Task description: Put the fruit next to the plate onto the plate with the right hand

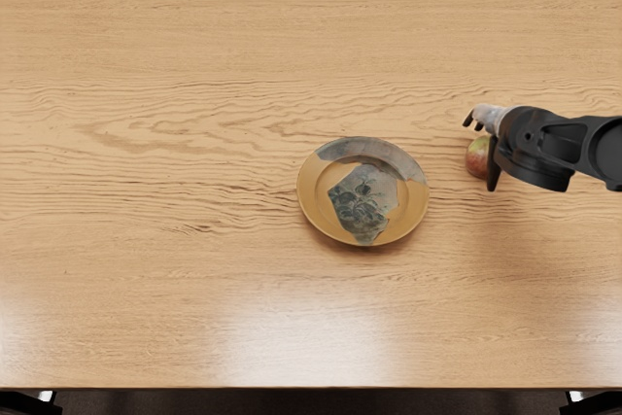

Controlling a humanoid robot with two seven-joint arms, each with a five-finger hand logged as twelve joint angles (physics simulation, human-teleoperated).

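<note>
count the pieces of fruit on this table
1. The fruit sits on the table just right of the plate, partly hidden behind the right hand. No other shows, though the hand might cover more.

Gold plate (315, 203), fruit (476, 156) just beside it, right hand (492, 141) at fruit

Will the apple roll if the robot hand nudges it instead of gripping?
Likely yes: the apple looks round and sits on the flat wooden table, so a side nudge from the right robot hand could roll it. It looks rigid, so it should keep shape. The plate on its far side might stop it.
</note>
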